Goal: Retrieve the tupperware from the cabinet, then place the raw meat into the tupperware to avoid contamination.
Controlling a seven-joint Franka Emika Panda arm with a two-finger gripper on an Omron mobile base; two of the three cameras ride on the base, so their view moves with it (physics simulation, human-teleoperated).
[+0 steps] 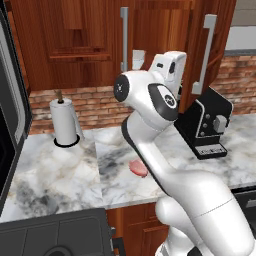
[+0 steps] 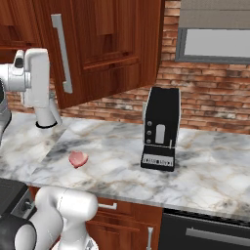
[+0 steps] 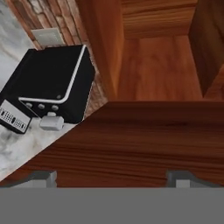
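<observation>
A reddish-brown panelled cabinet [image 1: 90, 45], its right door swung open on a long vertical silver bar handle, hangs above the marble bench [image 1: 55, 175]; inside, a whitish tupperware [image 1: 138, 59] sits partly hidden on the shelf, while a small oval slab of pink raw meat [image 2: 78, 159] lies flat on the bench below the cabinet

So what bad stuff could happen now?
The arm is up by the open cabinet door, with wood close in front of the gripper, so it might bump the door. The coffee machine stands just below, and a low swing could knock it. The raw meat lies bare on the counter, likely spreading germs.
</observation>
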